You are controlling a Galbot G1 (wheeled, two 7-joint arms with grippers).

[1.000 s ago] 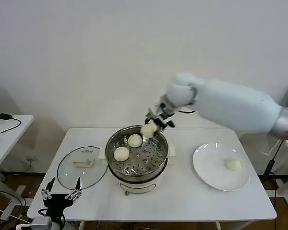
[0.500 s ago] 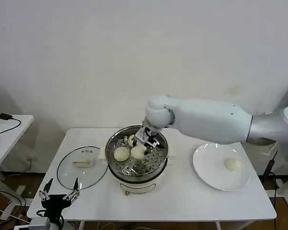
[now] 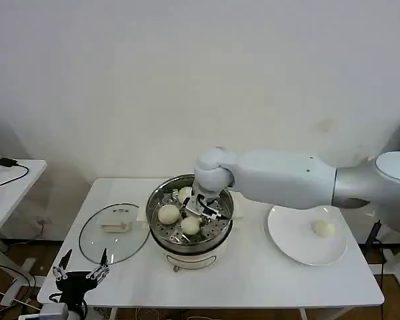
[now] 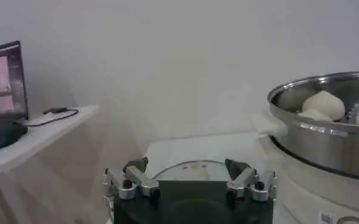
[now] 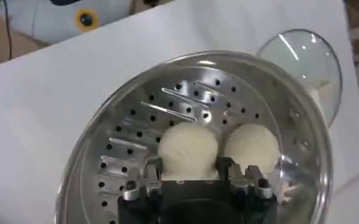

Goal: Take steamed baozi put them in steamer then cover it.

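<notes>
- Right gripper (image 3: pixel 201 212): lowered into the steamer (image 3: pixel 190 241), its fingers (image 5: pixel 153 173) set on either side of a baozi (image 5: pixel 188 149) that sits on the perforated tray (image 5: pixel 130 134); the fingers flank the bun closely, seemingly clamped on it.
- Other baozi: two more lie on the tray, one toward the tray's left edge (image 3: pixel 168 214) and one at its far edge (image 3: pixel 185 193); a fourth (image 3: pixel 323 229) rests on the white plate (image 3: pixel 290 237) near the table's right edge.
- Cover (image 3: pixel 113 232): flat on the table (image 3: pixel 267 280), just left of the steamer.
- Left gripper (image 3: pixel 79 273): idle at the table's front-left corner, fingers apart, holding nothing.
</notes>
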